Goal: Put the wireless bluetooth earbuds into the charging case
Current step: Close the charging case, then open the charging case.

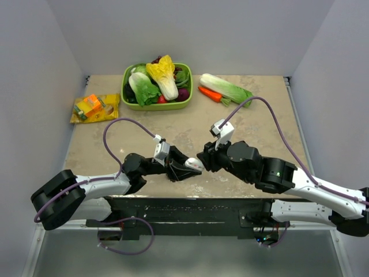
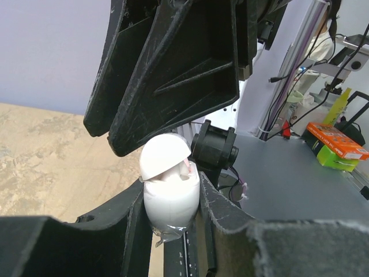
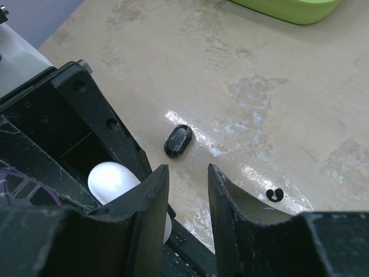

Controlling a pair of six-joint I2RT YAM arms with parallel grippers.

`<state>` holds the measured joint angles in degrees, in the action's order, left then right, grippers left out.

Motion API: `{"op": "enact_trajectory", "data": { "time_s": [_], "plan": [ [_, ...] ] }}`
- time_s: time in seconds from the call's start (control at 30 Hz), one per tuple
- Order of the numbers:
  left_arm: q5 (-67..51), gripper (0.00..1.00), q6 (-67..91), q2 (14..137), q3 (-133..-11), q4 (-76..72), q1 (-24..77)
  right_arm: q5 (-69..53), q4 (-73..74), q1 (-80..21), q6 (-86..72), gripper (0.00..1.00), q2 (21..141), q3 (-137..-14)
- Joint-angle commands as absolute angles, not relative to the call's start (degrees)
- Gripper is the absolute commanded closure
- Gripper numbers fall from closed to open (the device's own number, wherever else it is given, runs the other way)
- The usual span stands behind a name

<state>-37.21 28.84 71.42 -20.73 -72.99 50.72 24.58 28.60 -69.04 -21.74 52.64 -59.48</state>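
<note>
Two claws meet near the table's front edge. The left claw (image 2: 171,183) is clamped on the white, egg-shaped charging case (image 2: 171,196), one finger on each flank. The case is held roughly on its side with its domed lid (image 2: 163,154) tipped back and open. Something pale pink shows inside the mouth, too small to tell what it is.

The right claw (image 3: 187,168) hangs right beside that open mouth. Its jaws are set narrow with a bare gap between them and nothing held, and tabletop shows through the gap. Its broad black fingers (image 2: 173,75) crowd the space beside the lid and block the upper middle of the left wrist's view past the case.

Just beyond the right claw's tips lies one black earbud (image 3: 178,140) on the mottled beige table (image 3: 259,104), clear of both fingers. Only this one bud can be counted. To that claw's right lies one tiny black curled bit (image 3: 274,194).

Farther out, towards the back wall, sits one green bowl (image 1: 154,107) with two leafy cabbage heads and darker greens. To its right lie one loose cabbage (image 1: 225,88) and one carrot (image 1: 210,94). To its left is one yellow packet (image 1: 95,108) with an orange box on it.
</note>
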Motion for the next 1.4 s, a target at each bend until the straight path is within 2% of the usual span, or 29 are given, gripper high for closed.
{"op": "enact_trajectory", "data": {
  "time_s": [0.0,0.23,0.4,0.5,0.8,1.37],
  "plan": [
    [-34.89,1.00,26.28,71.37,-21.27,-108.02,50.80,23.12,26.89,-69.17,-21.18,0.62,51.24,-58.71],
    [-34.19,1.00,26.02,71.19,-21.09,-107.49,50.80,24.07,26.98,-69.26,-21.87,0.60,50.27,-58.53],
    [-34.10,1.00,25.67,70.75,-19.87,-107.93,50.71,31.02,27.16,-69.26,-24.52,0.52,45.71,-58.45],
    [-33.40,1.00,25.05,70.05,-18.72,-108.19,50.71,26.47,24.53,-69.26,-23.30,0.48,42.54,-58.01],
    [-33.13,1.00,24.61,69.00,-18.28,-107.93,50.71,16.26,21.97,-69.26,-20.04,0.39,43.33,-55.99],
    [-34.01,1.00,24.35,67.68,-18.81,-106.35,50.80,15.46,24.17,-69.26,-19.60,0.40,46.93,-55.99]
  ]
}}
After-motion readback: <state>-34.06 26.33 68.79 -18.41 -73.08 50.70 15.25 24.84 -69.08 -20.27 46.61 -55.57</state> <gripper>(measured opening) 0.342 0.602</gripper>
